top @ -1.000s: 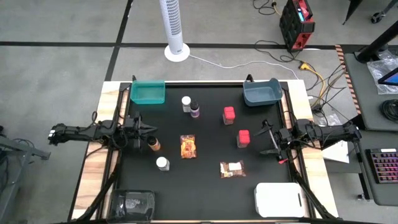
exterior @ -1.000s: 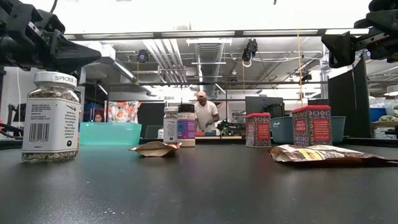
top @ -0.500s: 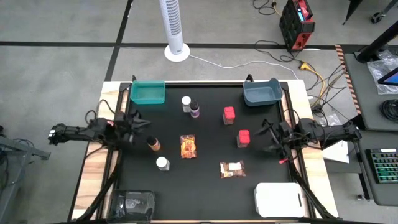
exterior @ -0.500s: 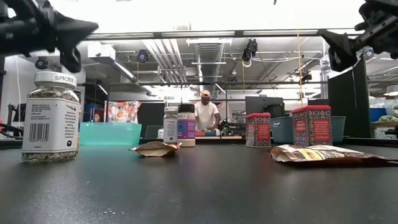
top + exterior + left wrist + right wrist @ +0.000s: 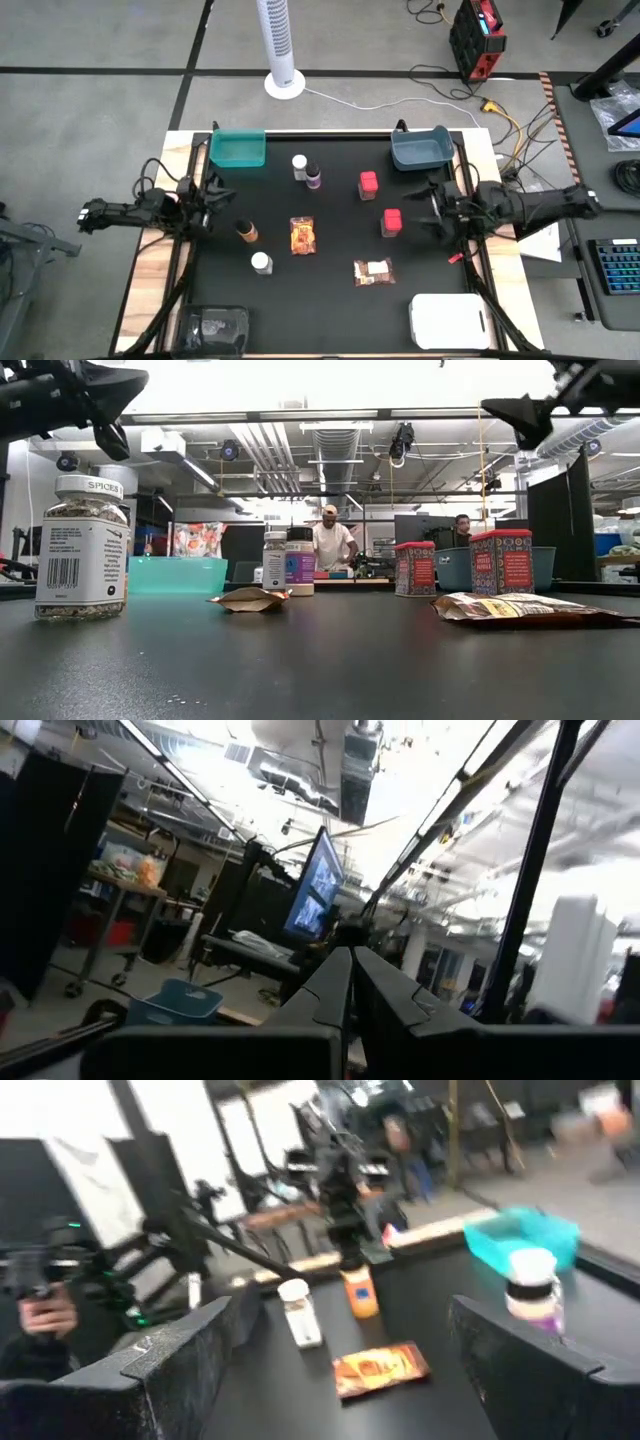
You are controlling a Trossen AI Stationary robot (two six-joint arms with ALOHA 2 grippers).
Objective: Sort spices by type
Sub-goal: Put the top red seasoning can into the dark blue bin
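Observation:
The spices stand and lie on the black table top: two red boxes point(image 5: 369, 185) point(image 5: 391, 222), an orange packet point(image 5: 302, 235), a brown packet point(image 5: 373, 271), two white-capped bottles point(image 5: 299, 165) point(image 5: 261, 263), an amber jar point(image 5: 246, 231) and a purplish jar point(image 5: 314, 179). My left gripper point(image 5: 221, 191) hangs shut over the table's left edge, tipped upward, well above the amber jar. My right gripper point(image 5: 428, 212) is open and level, raised over the right edge, just right of the nearer red box. Neither has anything between its fingers.
A teal bin point(image 5: 238, 149) sits at the far left corner and a blue-grey bin point(image 5: 420, 149) at the far right. A clear tray point(image 5: 212, 325) and a white tray point(image 5: 450, 321) sit at the near corners. People point(image 5: 330, 545) are in the room behind.
My left gripper has tipped its shut fingers upward and risen a little at the left edge. My right gripper has risen and rolled about its own axis, staying open. The spices have not moved.

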